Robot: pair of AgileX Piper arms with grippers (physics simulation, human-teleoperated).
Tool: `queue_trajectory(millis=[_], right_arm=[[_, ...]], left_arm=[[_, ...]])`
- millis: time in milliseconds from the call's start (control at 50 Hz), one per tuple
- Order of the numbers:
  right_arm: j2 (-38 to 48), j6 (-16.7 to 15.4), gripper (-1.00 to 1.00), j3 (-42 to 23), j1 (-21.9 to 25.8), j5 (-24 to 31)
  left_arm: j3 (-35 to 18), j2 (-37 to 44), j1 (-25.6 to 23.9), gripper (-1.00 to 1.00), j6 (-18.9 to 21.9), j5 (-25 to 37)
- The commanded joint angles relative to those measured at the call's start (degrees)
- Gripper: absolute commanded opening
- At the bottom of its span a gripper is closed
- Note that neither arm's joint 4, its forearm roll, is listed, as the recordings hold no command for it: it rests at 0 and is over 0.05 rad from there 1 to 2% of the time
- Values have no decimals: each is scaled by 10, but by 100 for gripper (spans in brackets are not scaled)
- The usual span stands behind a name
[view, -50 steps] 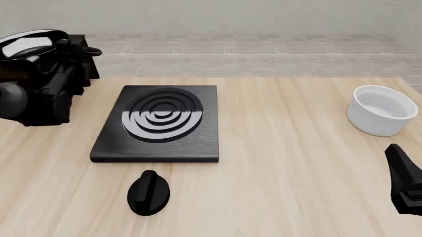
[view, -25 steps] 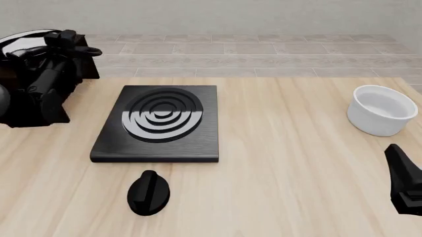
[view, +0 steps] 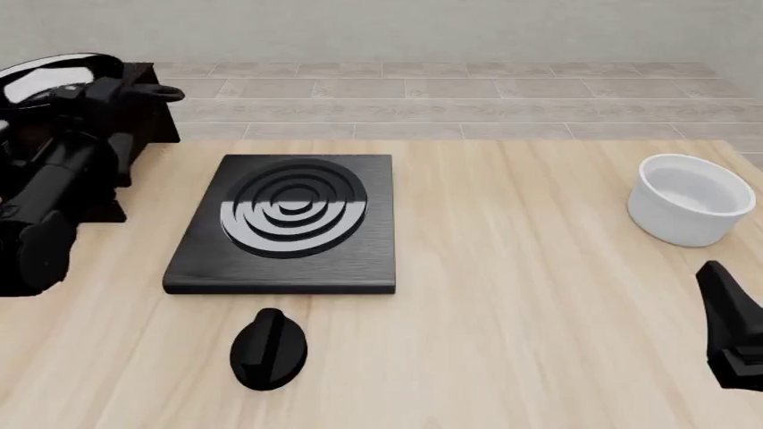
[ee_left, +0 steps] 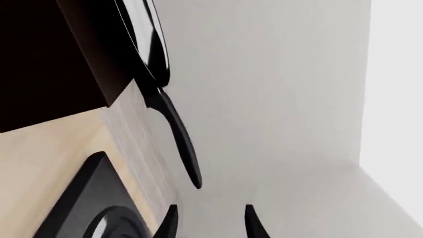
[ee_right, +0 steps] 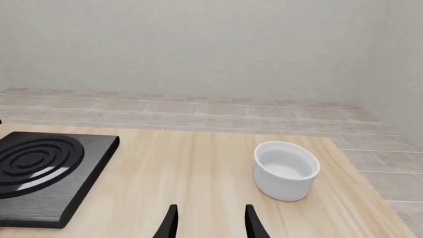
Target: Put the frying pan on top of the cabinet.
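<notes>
The frying pan (view: 46, 77) rests on the flat top of the dark cabinet (view: 155, 118) at the far left, and its handle loop (view: 168, 92) sticks out past the cabinet's right edge. My left gripper (view: 110, 90) has drawn back from the handle toward the front left. In the left wrist view the pan rim (ee_left: 149, 44) and its long handle (ee_left: 177, 134) lie beyond my left gripper (ee_left: 210, 224), which is open and empty beside the cabinet (ee_left: 53, 59). My right gripper (view: 730, 332) stays low at the right, and the right wrist view shows that right gripper (ee_right: 210, 222) open.
A black stove plate (view: 292, 228) with concentric rings lies mid-table. A small black knob (view: 268, 350) sits in front of it. A white bowl (view: 691, 198) stands at the right. A tiled wall runs behind the table.
My left arm has drawn back and down from the pan toward the front left. The pan stays put on the cabinet. The right arm has not moved.
</notes>
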Motion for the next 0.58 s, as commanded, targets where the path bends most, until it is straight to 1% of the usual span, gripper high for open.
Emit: queue_trajectory(millis=[20,100,120,160,180,200,240,280,320,340,420,480,500,540,560,580], right_arm=[[-4,1,100,0,0,2],[-6,1,100,0,0,4],[-8,1,100,0,0,4],[-8,1,100,0,0,4],[-9,1,100,0,-1,5],[-11,3,100,0,-1,6],[-13,3,100,0,-1,7],[-15,3,100,0,-1,8],[-17,4,100,0,0,9],[-17,3,100,0,0,9],[-21,3,100,0,-1,11],[-22,7,100,0,-4,12],[-22,9,100,0,-4,12],[-23,10,100,0,-5,12],[-24,10,100,0,-4,12],[-24,10,100,0,-4,12]], left_arm=[[101,-105,-11,100,10,2],[132,-144,-14,100,19,10],[147,-160,-16,100,24,7],[148,-160,-16,100,24,7],[162,-182,-17,100,29,14],[177,-227,-19,100,43,44],[194,-256,-22,100,43,56],[202,-299,-20,100,53,87],[213,-323,-20,100,52,99],[216,-350,-20,100,60,120],[233,-413,-14,100,64,169],[237,-491,-13,100,75,239],[232,-526,-14,100,90,279],[239,-567,-16,100,92,314],[229,-588,-14,100,110,346],[227,-606,-14,100,118,367]])
